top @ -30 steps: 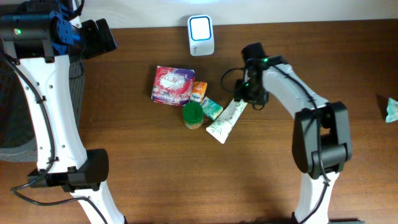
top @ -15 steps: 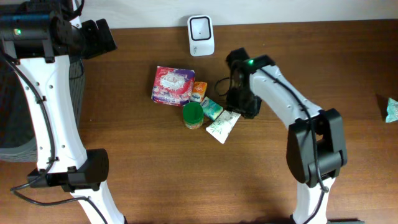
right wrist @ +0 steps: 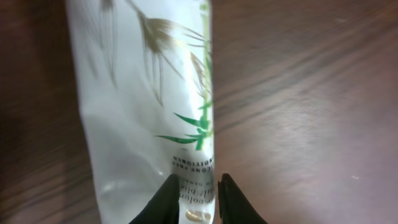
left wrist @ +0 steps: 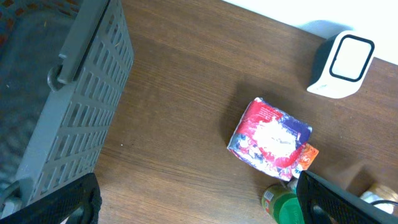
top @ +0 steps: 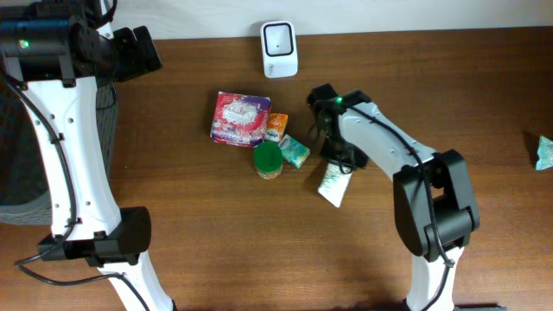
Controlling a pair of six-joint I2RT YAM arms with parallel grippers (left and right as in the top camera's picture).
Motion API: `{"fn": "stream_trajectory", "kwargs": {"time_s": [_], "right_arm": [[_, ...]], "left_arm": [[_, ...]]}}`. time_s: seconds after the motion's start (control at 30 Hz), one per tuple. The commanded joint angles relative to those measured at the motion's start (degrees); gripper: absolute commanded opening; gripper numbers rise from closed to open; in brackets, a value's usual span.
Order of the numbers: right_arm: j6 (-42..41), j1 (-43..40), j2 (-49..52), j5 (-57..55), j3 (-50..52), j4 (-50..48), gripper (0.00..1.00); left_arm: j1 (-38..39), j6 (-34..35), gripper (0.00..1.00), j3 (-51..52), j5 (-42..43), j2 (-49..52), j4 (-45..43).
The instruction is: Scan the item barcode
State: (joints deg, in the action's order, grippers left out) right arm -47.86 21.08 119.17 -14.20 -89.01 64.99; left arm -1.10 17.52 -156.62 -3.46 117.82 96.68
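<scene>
The overhead camera looks straight down on the table (top: 216,233), with the scanner (top: 279,49) at 12 o'clock. The left wrist camera looks down from high at 10 o'clock, sharing that scanner (left wrist: 342,65) and the red packet (left wrist: 270,140). The right wrist camera sits tight against the white tube (right wrist: 143,112), which lies at 4 o'clock overhead.

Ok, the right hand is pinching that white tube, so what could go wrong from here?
The right hand grips the white tube close to one long edge, so the tube may twist or slip out when lifted. No barcode shows on the side facing up, so it may reach the scanner facing the wrong way. The green-lidded jar stands nearby, and a swinging tube could perhaps knock it.
</scene>
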Motion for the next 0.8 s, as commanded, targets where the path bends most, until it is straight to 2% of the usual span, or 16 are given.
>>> {"fn": "stream_trajectory", "kwargs": {"time_s": [0.0,0.13,0.2,0.33,0.4,0.53,0.7,0.77], "right_arm": [[-0.4,-4.7,-0.7,-1.6,1.1,3.1,0.17],[8.4,-7.0,-0.7,0.7,0.9,3.4,0.19],[10.6,-7.1,-0.7,1.6,0.0,3.6,0.27],[17.9,-5.7,-0.7,4.2,-3.1,3.5,0.55],[17.9,-4.5,-0.7,4.2,-3.2,3.1,0.62],[17.8,-0.2,-0.7,3.1,-3.1,2.7,0.63],[9.6,6.0,-0.4,-11.2,-1.6,1.5,0.63],[9.6,6.0,-0.4,-12.0,0.2,-0.3,0.72]], "left_arm": [[-0.2,-0.5,0.99,-0.5,-0.5,-1.1,0.0],[-0.2,-0.5,0.99,-0.5,-0.4,-1.1,0.0],[-0.2,-0.5,0.99,-0.5,-0.4,-1.1,0.0],[-0.2,-0.5,0.99,-0.5,-0.5,-1.1,0.0],[-0.2,-0.5,0.99,-0.5,-0.4,-1.1,0.0],[-0.2,-0.5,0.99,-0.5,-0.5,-1.1,0.0],[-0.2,-0.5,0.99,-0.5,-0.5,-1.1,0.0],[-0.2,-0.5,0.99,-0.5,-0.5,-1.1,0.0]]}}
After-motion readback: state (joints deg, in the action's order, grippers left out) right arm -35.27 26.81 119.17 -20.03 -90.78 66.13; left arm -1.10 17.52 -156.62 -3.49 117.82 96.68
